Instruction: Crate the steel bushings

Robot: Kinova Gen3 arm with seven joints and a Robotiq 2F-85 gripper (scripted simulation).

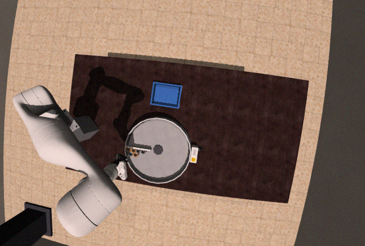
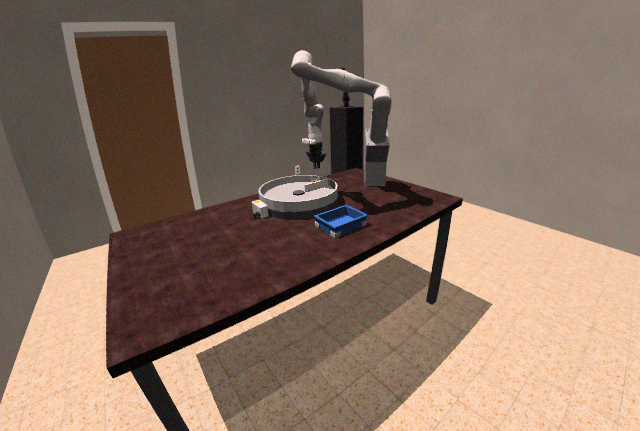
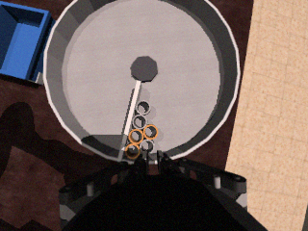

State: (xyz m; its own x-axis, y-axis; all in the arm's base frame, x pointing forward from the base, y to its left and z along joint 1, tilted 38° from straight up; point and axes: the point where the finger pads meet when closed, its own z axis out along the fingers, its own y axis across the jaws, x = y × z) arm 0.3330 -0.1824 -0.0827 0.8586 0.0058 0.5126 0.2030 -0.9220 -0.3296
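The round grey turning table (image 1: 158,149) has a white divider bar (image 3: 131,117) running from its hub to the rim. Several bushings lie in a cluster beside the bar near the rim (image 1: 136,150). Grey steel bushings (image 3: 142,108) (image 3: 140,121) (image 3: 146,144) sit among orange-ringed bushings (image 3: 150,131) (image 3: 136,136) (image 3: 132,151). My gripper (image 3: 152,157) (image 2: 315,160) hangs well above the table's rim next to this cluster. Its fingers stand close together with nothing between them. The blue crate (image 1: 166,95) stands empty on the table top beside the turning table.
A small white control box (image 1: 194,154) with a yellow label sits against the turning table's far side. The arm's grey base block (image 2: 375,162) stands midway along the table's short edge. The table edge and tiled floor lie just behind the gripper.
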